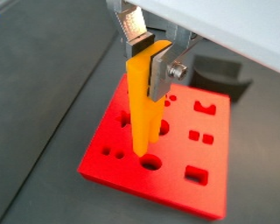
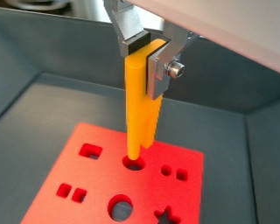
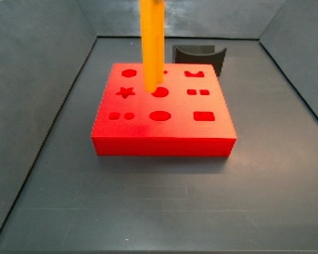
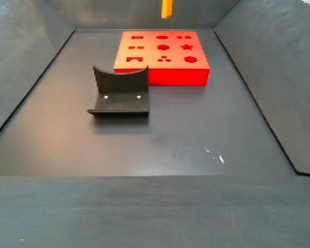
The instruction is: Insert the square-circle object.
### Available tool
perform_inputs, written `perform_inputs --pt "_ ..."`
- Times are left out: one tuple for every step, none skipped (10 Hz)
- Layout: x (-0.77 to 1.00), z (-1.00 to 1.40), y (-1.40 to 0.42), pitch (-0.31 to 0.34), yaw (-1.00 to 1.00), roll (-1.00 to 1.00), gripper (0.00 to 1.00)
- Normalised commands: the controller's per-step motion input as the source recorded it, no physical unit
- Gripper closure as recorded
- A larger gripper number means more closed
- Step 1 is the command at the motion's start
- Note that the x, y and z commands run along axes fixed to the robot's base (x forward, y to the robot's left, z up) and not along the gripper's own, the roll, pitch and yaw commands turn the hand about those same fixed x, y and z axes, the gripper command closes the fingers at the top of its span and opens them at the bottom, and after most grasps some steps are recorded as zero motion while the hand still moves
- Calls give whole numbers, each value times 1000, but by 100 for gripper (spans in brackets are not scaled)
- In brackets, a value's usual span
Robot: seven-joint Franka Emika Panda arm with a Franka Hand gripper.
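My gripper [image 1: 149, 59] is shut on the top end of the square-circle object [image 1: 142, 109], a long orange-yellow bar that hangs upright. It shows the same way in the other wrist picture, gripper [image 2: 146, 59] on bar [image 2: 140, 114]. Below it lies the flat red block [image 1: 178, 153] with shaped holes. In both wrist views the bar's lower end lines up with a round hole [image 2: 133, 162]. In both side views the bar [image 3: 151, 40] [image 4: 167, 8] ends above the red block [image 3: 162, 114] [image 4: 165, 58]. The gripper itself is out of frame there.
The dark fixture [image 4: 119, 94] stands on the dark floor beside the red block, also seen behind it [image 3: 199, 55] and in a wrist view [image 1: 219, 72]. Grey bin walls [image 3: 43, 119] slope up around the floor.
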Motion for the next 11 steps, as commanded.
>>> perform_inputs --pt "0 -409 0 23 -1000 -73 100" --pt "0 -311 -43 113 -954 -70 100" --pt "-40 -249 0 171 -949 11 100" --pt "-66 -237 0 164 -963 26 100" --pt "-174 -206 0 127 -903 67 100" --pt "-246 -266 0 40 -897 80 100" --pt "-251 -189 0 39 -891 119 100" --pt "-229 -46 0 83 -880 166 100" --pt "-157 0 -17 139 -914 167 100" --pt "-103 0 0 130 -951 36 100" --pt "-43 69 0 29 -969 -16 100"
